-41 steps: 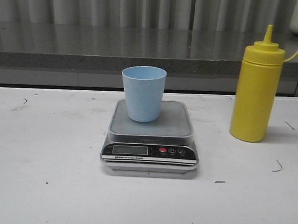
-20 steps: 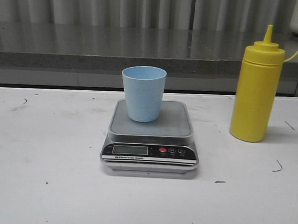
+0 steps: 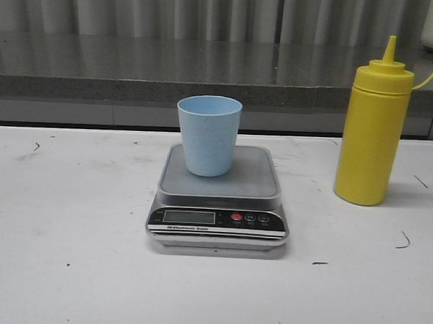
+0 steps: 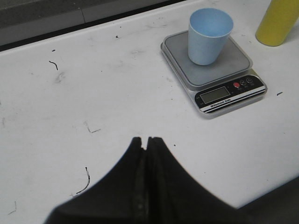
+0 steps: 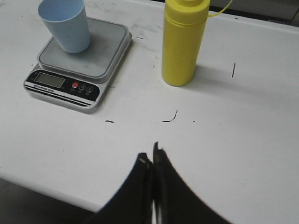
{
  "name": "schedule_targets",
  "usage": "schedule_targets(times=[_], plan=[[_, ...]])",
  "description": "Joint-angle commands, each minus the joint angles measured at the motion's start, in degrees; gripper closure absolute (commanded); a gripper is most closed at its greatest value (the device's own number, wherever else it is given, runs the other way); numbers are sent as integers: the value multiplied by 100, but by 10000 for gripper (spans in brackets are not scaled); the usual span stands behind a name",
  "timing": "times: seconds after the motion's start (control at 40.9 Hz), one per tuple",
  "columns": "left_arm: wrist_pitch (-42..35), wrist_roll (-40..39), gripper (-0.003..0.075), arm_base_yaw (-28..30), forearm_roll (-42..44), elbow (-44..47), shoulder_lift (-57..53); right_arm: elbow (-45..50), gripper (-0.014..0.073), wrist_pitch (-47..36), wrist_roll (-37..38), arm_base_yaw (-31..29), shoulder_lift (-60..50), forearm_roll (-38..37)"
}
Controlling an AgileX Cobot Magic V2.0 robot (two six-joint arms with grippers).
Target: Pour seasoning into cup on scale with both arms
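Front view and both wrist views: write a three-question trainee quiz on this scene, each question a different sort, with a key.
1. True or false: the cup stands upright on the scale.
2. The seasoning bottle stands: A) on the scale; B) on the table, toward the robot's right of the scale; C) in a claw.
3. Fill in: both the left claw and the right claw are ____ and hold nothing.

Key: 1 true; 2 B; 3 shut.
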Motion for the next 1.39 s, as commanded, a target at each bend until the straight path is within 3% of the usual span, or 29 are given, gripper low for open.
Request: schedule_targets(times=[0.0, 0.245, 0.489, 0.832, 1.37], plan=[[-522, 3, 740, -6, -46, -47, -94, -174, 662, -349, -82, 7, 18, -89], [-1377, 3, 740, 753, -57, 882, -1018, -174, 662, -349, -82, 7, 18, -89], [-3552, 3, 740, 1656, -215, 2810, -2406, -174, 662, -349, -82, 7, 18, -89], [-5281, 3, 740, 2226, -608, 4646, -3452, -174, 662, -342, -82, 7, 18, -89], [-5236, 3, 740, 2415, -738, 4635, -3463, -174, 662, -343, -82, 7, 25, -89]])
